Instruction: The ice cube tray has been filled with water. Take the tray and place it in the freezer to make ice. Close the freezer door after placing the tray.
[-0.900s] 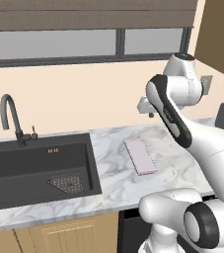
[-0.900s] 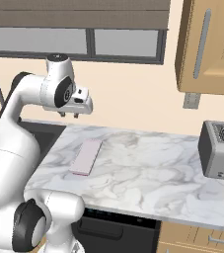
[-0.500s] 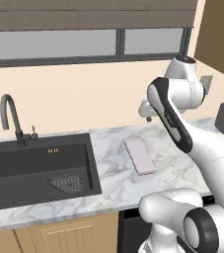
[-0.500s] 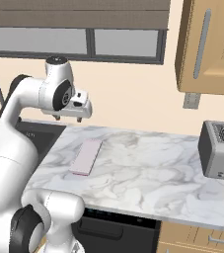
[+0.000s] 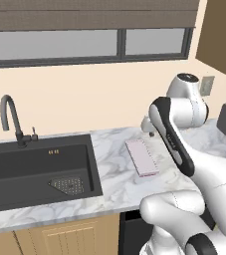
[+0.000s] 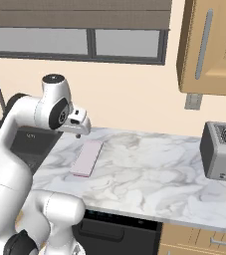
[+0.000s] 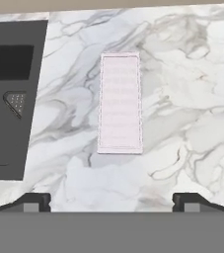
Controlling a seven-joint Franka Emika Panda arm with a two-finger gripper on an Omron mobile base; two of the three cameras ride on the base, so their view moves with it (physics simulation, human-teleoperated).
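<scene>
While the ice cube tray (image 7: 120, 103) lies flat on the marble table (image 6: 149, 174) just right of the sink (image 5: 35, 169), the fingers (image 7: 33, 200) hang spread wide above it, touching nothing.

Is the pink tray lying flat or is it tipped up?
Flat. The ice cube tray lies flat on the marble counter beside the sink, and the open claw is above it, not touching.

The tray (image 5: 142, 157) lies flat on the worktop (image 5: 114, 182), right of the sink (image 5: 37, 169); the toaster (image 6: 223, 151) stands well apart at the far right.
</scene>
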